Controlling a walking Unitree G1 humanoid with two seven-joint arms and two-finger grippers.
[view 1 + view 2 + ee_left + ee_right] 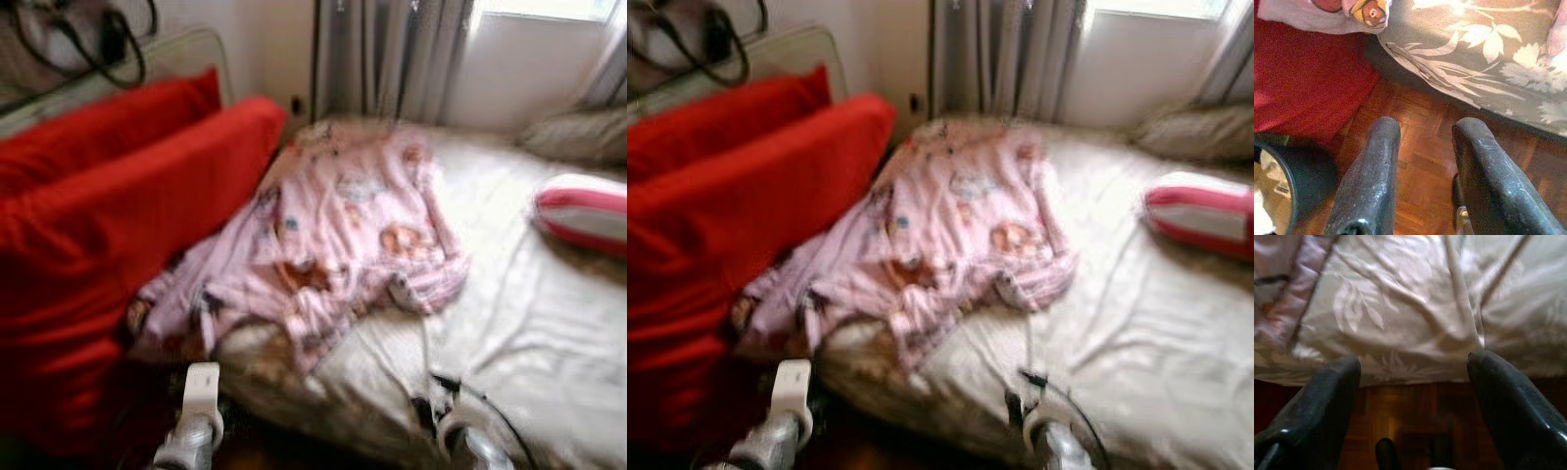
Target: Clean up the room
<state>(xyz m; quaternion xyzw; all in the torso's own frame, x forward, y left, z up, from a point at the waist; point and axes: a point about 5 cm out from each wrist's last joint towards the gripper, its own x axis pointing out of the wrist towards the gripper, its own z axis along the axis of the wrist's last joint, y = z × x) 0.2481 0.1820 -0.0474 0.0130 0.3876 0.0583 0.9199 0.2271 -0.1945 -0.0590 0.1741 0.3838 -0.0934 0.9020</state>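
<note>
Fingers of our left gripper (pixel 1422 161) are spread apart and hold nothing; they hang over bare parquet floor (pixel 1425 147), with the bed's hanging sheet edge just beyond them and the red cushion (pixel 1308 83) to one side. Our right gripper (pixel 1413 382) is likewise released and empty, its fingers poised over the floor just short of the bed's near edge.

Ahead of us the bed (pixel 509 323) fills most of the view, covered in a pale leaf-patterned sheet. A pink printed blanket lies crumpled across it, reaching the near left corner, one fold drooping over the edge. Large red cushions (pixel 108 225) press against the bed's left side and crowd the floor there. A pink and white striped pillow (pixel 586 211) rests near the right side, well apart from the blanket. Grey curtains (pixel 392 54) hang behind the bed.
</note>
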